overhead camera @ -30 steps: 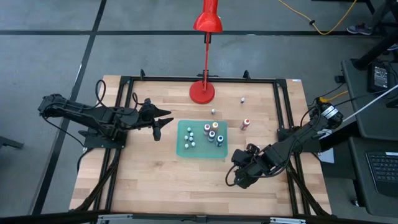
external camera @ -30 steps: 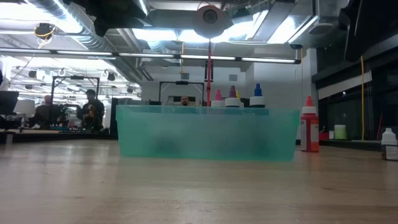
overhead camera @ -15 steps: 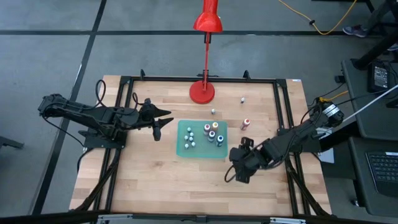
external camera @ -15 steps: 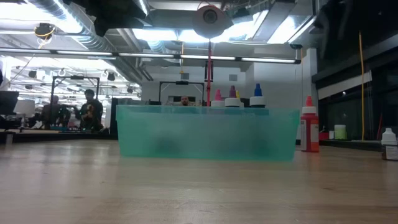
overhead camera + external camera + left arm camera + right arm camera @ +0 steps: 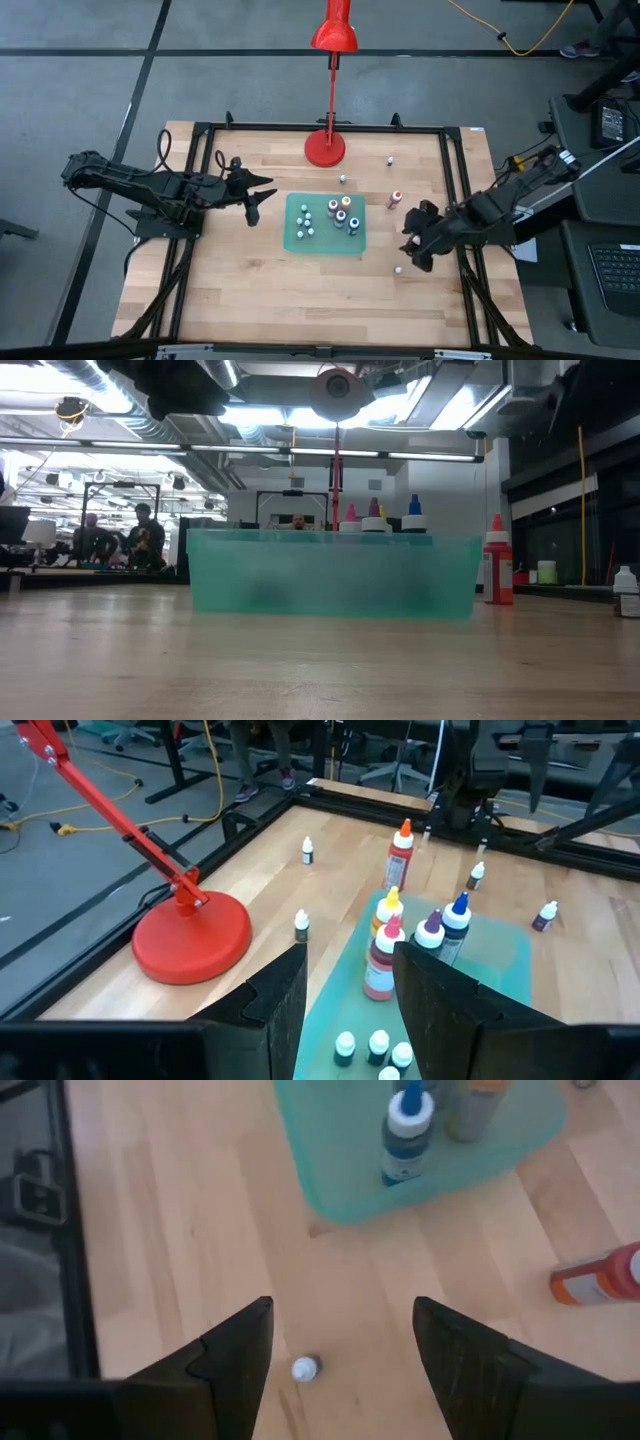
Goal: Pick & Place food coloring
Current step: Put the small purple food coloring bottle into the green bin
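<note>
A green tray (image 5: 325, 224) in the middle of the table holds several food coloring bottles (image 5: 385, 955), standing upright. Other bottles stand loose on the wood: a red-capped one (image 5: 395, 199), two tiny ones (image 5: 343, 179) (image 5: 390, 159) farther back, and a white-capped one (image 5: 398, 268) near the tray's right front corner. My right gripper (image 5: 415, 250) hovers open above that white-capped bottle (image 5: 305, 1369), touching nothing. My left gripper (image 5: 262, 196) is open and empty, raised left of the tray.
A red lamp stands with its round base (image 5: 325, 149) at the far middle of the table. A black frame (image 5: 455, 180) runs around the table top. Bare wood lies in front of the tray (image 5: 330, 575). People sit in the room beyond.
My right gripper has drawn back from the tray's front right toward the table's right edge and risen a little, staying open. The small white-capped bottle now shows on the wood where the arm had covered it.
</note>
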Robot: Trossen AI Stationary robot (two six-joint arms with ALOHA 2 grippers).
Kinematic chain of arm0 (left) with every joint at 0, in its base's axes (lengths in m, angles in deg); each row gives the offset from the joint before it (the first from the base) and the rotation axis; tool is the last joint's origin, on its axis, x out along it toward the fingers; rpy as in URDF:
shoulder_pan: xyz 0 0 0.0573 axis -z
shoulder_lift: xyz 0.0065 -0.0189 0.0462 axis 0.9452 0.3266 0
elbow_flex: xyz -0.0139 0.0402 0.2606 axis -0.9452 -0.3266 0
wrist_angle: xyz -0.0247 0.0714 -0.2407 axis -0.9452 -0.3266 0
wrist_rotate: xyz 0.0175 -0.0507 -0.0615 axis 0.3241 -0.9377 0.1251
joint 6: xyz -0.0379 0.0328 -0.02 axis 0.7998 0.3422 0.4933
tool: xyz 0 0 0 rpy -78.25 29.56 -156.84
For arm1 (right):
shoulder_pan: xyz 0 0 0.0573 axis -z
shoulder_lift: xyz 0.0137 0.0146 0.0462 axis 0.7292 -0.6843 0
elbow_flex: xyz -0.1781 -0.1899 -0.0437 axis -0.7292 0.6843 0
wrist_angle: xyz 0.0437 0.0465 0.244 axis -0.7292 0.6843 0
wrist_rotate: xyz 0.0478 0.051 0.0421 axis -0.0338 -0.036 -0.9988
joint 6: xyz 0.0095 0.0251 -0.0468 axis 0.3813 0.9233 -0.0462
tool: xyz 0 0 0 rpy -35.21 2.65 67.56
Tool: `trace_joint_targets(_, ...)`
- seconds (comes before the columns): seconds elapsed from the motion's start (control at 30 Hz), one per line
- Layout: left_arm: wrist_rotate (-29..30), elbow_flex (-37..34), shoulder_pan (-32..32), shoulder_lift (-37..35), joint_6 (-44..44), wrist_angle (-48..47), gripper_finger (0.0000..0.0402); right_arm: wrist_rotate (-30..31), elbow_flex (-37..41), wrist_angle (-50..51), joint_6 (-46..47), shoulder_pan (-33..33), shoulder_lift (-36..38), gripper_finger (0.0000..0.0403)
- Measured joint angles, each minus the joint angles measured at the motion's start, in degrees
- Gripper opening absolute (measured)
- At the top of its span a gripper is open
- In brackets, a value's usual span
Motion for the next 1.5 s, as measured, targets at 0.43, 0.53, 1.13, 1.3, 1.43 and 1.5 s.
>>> trace_joint_targets(0.43, 0.1, 0.0, 0.0, 0.0, 0.1, -1.7, 0.0145, -0.2, 0.1, 2.0, 5.0, -4.1, -7.4, 0.0242)
trace_joint_targets(0.53, 1.4, 0.0, 0.0, 0.0, 0.1, -1.7, 0.0145, -1.1, 0.1, 2.4, 8.1, -4.1, -9.2, 0.0242)
trace_joint_targets(1.13, -0.2, 0.0, 0.0, 0.0, 0.4, -2.2, 0.0145, 3.7, 0.1, -2.8, 15.3, -4.1, -9.3, 0.0242)
trace_joint_targets(1.3, -3.2, 0.0, 0.0, 0.0, -2.2, -2.5, 0.0145, -0.4, 0.1, -2.6, 20.1, -5.3, -11.6, 0.0242)
trace_joint_targets(1.43, -3.6, 0.0, 0.0, 0.0, -2.7, -4.9, 0.0145, -0.6, 0.0, -1.2, 27.8, -8.0, -14.3, 0.0242)
trace_joint_targets(1.5, -3.6, 0.0, 0.0, 0.0, -2.3, -5.9, 0.0145, -0.6, 0.1, -1.1, 30.9, -9.8, -15.6, 0.0242)
